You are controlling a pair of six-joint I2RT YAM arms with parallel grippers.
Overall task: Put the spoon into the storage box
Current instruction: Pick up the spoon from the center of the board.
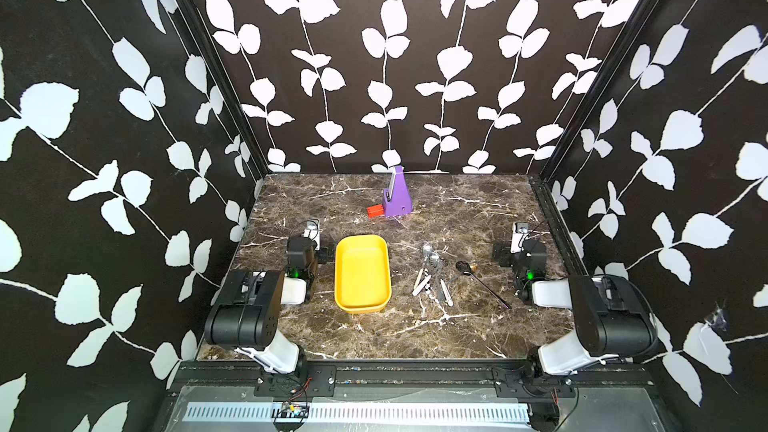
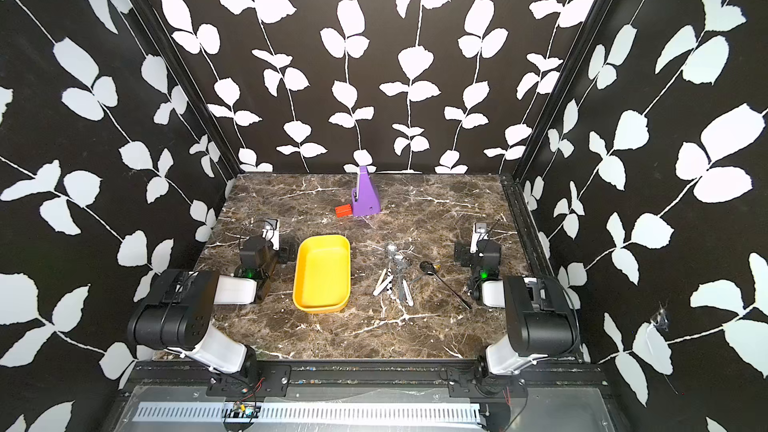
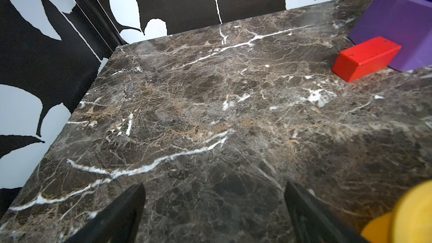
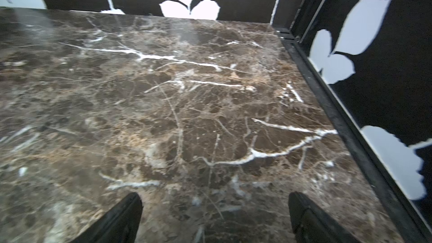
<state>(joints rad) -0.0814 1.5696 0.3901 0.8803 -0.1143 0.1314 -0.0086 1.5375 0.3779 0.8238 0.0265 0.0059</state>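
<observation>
- The spoons [image 1: 434, 263] [image 2: 398, 259] lie in a loose bunch on the counter [image 1: 415, 326], bowls toward the back wall and handles toward the front edge. None is in the storage box [image 1: 361, 272] yet.
- A dark spoon [image 1: 463, 266] lies just right of the bunch, on a slant, its handle pointing toward the right arm.
- The storage box sits empty just left of the bunch, its long axis also running front to back.
- The right end effector [image 1: 519, 229] [image 4: 215, 204] is the nearer one, spread wide and holding nothing. The spoons lie inward of it, outside its wrist view.
- The left end effector [image 1: 311, 227] [image 3: 214, 197] is also wide apart and empty, and the box stands between it and the spoons.
</observation>
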